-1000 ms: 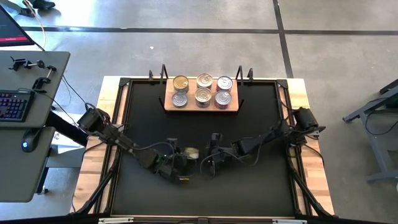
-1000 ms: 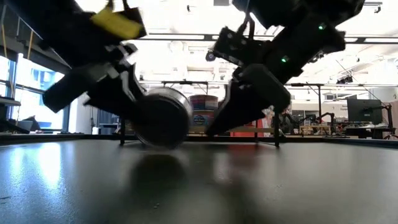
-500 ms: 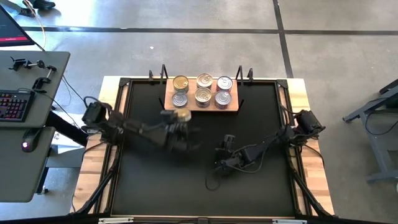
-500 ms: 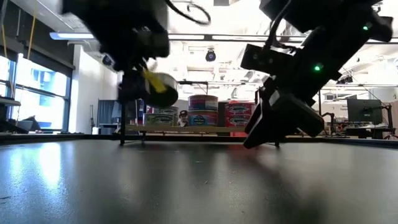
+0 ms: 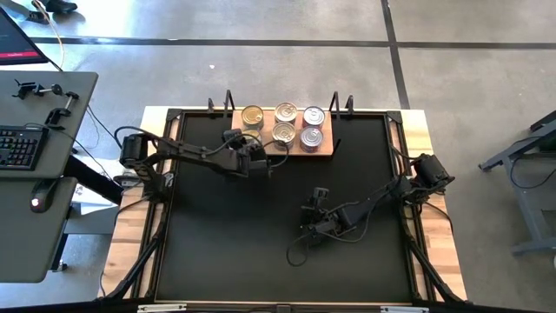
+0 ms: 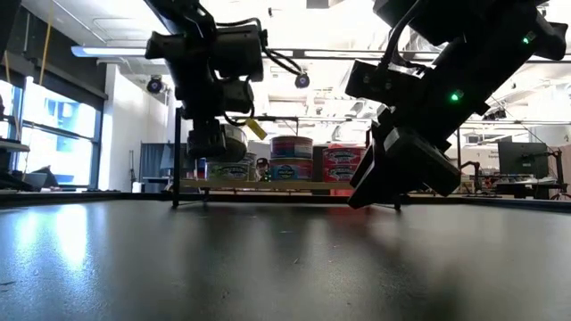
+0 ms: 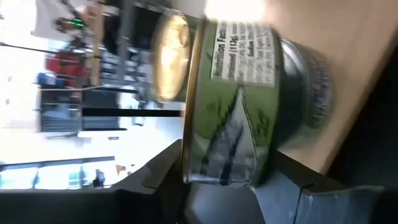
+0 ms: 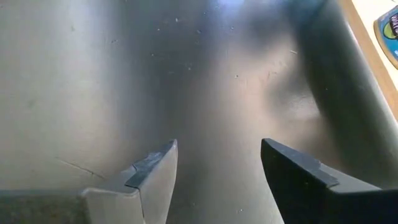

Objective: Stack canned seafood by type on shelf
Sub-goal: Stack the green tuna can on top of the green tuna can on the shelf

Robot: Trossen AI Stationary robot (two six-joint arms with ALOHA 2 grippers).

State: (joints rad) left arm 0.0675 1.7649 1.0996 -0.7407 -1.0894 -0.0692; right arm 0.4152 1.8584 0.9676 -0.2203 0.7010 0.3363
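Five tins (image 5: 285, 123) show on the shelf (image 5: 323, 150) at the table's (image 5: 217, 243) far edge, seen from above. The left gripper (image 5: 252, 149) reaches over the shelf's left front corner, hiding what stands there. Its wrist view shows a green tin (image 7: 239, 106) between the fingers (image 7: 155, 180), resting on another tin on the board; whether the fingers still press it I cannot tell. The right gripper (image 5: 306, 230) hangs over the table's middle toward the right edge, jaws apart and holding nothing.
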